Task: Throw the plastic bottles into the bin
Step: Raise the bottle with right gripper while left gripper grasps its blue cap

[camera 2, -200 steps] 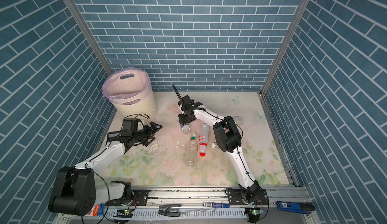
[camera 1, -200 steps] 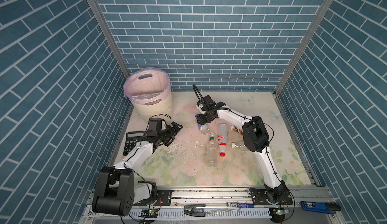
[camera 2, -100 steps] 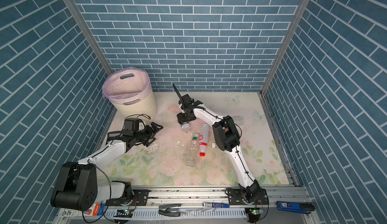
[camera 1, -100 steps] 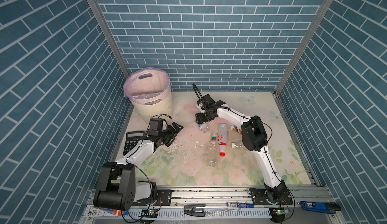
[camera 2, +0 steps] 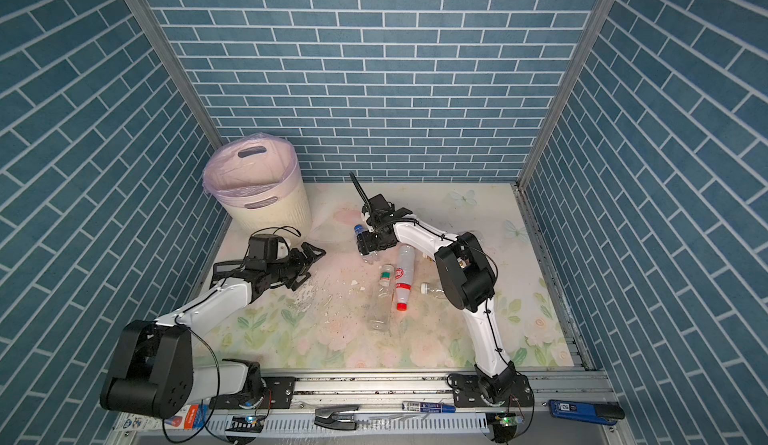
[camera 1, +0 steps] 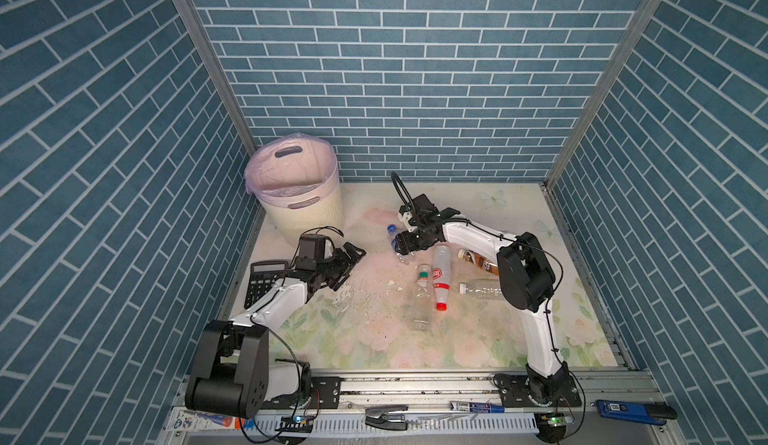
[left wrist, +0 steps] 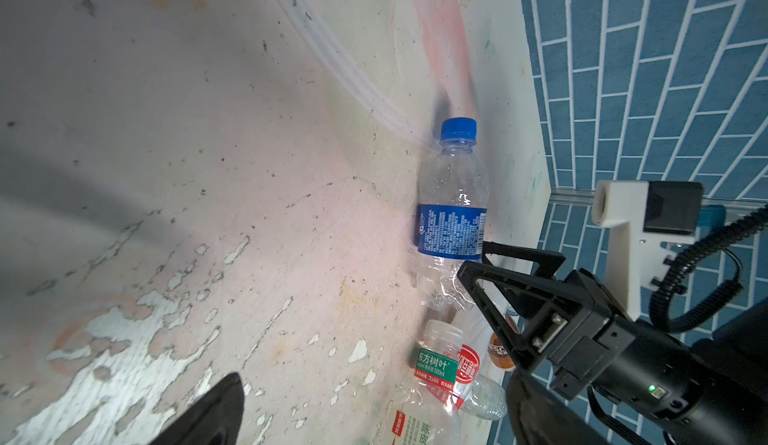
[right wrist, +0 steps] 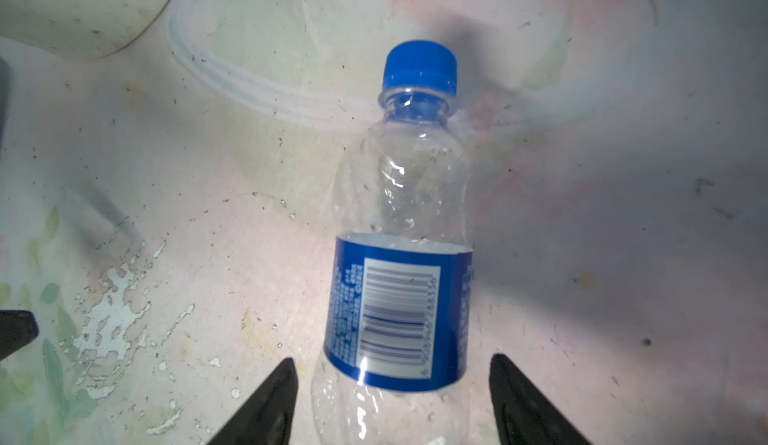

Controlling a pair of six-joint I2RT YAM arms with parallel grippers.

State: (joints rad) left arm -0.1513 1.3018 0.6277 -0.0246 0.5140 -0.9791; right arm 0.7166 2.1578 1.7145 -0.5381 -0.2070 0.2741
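A clear bottle with a blue cap and blue label lies on the floral mat behind the middle. My right gripper is open; its fingers straddle the bottle's lower body with a gap on each side. Beside it lie a green-labelled bottle, a white bottle with a red cap, a brown-labelled bottle and a plain clear bottle. My left gripper hangs wide open and empty, left of the bottles. The bin, lined in pink, stands at the back left.
A black calculator lies at the left edge beside my left arm. Blue brick walls close in three sides. The mat's paint is flaked near the middle. Pens and hand tools lie on the front rail.
My right gripper was about half open a second ago and now stands open around the blue-capped bottle. My left arm has hardly moved and stays open.
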